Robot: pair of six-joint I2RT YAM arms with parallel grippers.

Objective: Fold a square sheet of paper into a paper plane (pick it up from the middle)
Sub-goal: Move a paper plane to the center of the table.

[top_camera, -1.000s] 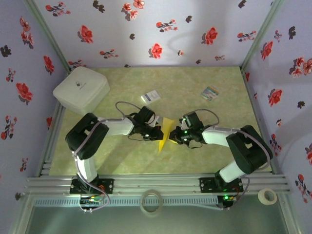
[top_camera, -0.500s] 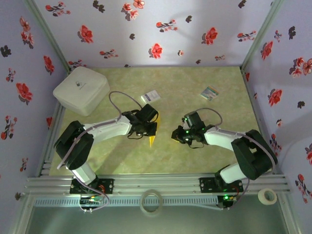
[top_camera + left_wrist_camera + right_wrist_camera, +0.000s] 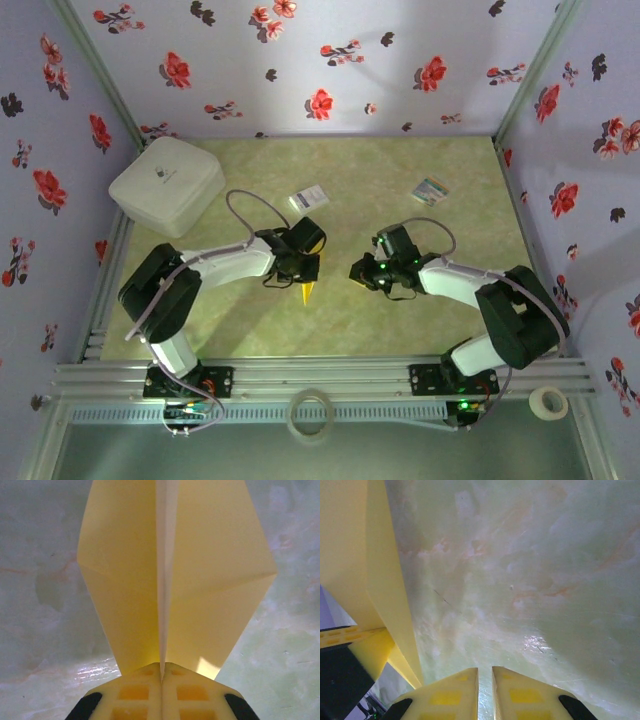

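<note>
In the top view, the left gripper sat just left of the frame's centre, closed on the paper plane. The plane's yellow point stuck out below the gripper toward the bottom of the frame, over the green marbled table. The left wrist view showed the 2 yellow fingers pressed flat together at the bottom edge, with the plane's centre fold pinched between them. The 2 wings spread up and outward across the middle of that frame, and their creases were sharp. The right gripper lay just right of centre in the top view, beside the plane but apart from it, with its tips aimed left at it. In the right wrist view its jaws stood nearly together at the bottom edge, with only a thin slit between them and nothing in it. The plane ran down the left side of that frame. Toward the top of the top view lay a small white card with blue print and a small striped card. A white box sat at upper left. 2 tape rolls rested along the bottom rail.
</note>
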